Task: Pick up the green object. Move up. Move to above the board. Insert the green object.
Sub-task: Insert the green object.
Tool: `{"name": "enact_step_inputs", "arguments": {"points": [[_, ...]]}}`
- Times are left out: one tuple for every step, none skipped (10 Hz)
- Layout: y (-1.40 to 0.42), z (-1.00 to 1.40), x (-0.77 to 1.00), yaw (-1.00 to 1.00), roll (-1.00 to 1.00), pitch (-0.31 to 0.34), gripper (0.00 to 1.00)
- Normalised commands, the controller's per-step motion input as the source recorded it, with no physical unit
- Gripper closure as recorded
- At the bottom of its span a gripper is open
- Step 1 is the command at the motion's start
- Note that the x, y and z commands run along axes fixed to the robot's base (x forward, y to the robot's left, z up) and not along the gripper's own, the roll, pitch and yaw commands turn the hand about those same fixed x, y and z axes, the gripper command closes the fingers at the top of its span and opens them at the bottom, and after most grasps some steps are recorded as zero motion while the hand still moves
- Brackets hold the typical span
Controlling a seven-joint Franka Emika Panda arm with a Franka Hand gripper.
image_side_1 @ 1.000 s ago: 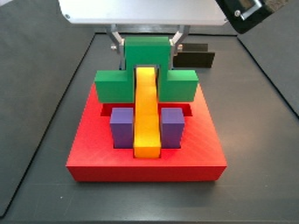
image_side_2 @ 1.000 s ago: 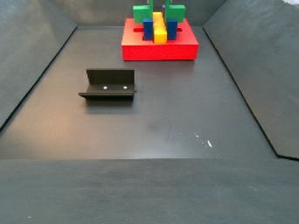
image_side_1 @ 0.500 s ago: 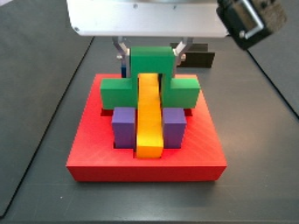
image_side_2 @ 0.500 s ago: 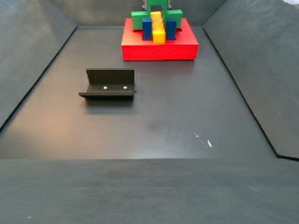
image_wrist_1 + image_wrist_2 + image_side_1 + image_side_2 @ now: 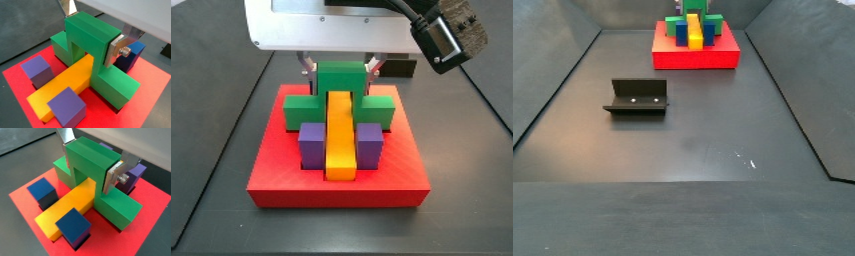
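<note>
The green object point(image 5: 341, 95) is a bridge-shaped piece straddling the middle of the long yellow bar point(image 5: 338, 130) on the red board point(image 5: 338, 180). Its two legs sit low in the board beside the bar in both wrist views point(image 5: 107, 85) point(image 5: 110, 208). My gripper point(image 5: 339, 66) is above the board, shut on the green object's tall centre block, one silver finger on each side point(image 5: 117, 46) point(image 5: 115, 173). Purple blocks point(image 5: 310, 143) flank the bar. In a side view the board point(image 5: 696, 55) is far back, with the green object point(image 5: 694, 16) on top.
The dark L-shaped fixture point(image 5: 636, 97) stands on the dark floor left of centre. A black block point(image 5: 398, 67) lies behind the board. Dark walls enclose the floor on both sides.
The gripper has come down with the green object; its legs now sit lower in the board over the yellow bar. The board and blocks have not moved.
</note>
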Motion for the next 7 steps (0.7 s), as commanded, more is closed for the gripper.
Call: {"name": "enact_step_inputs", "arguments": {"points": [[-0.13, -0.08, 0.0, -0.04, 0.0, -0.131, 1.0], [-0.01, -0.09, 0.02, -0.11, 0.0, -0.124, 1.0], [0.0, -0.18, 0.11, -0.17, 0.03, -0.054, 1.0], [0.02, -0.2, 0.13, -0.19, 0.08, -0.004, 1.0], [0.05, -0.18, 0.1, -0.2, 0.07, -0.007, 1.0], [0.03, -0.17, 0.0, -0.1, 0.08, -0.033, 1.0], [0.02, -0.17, -0.13, 0.0, 0.08, -0.05, 1.0]]}}
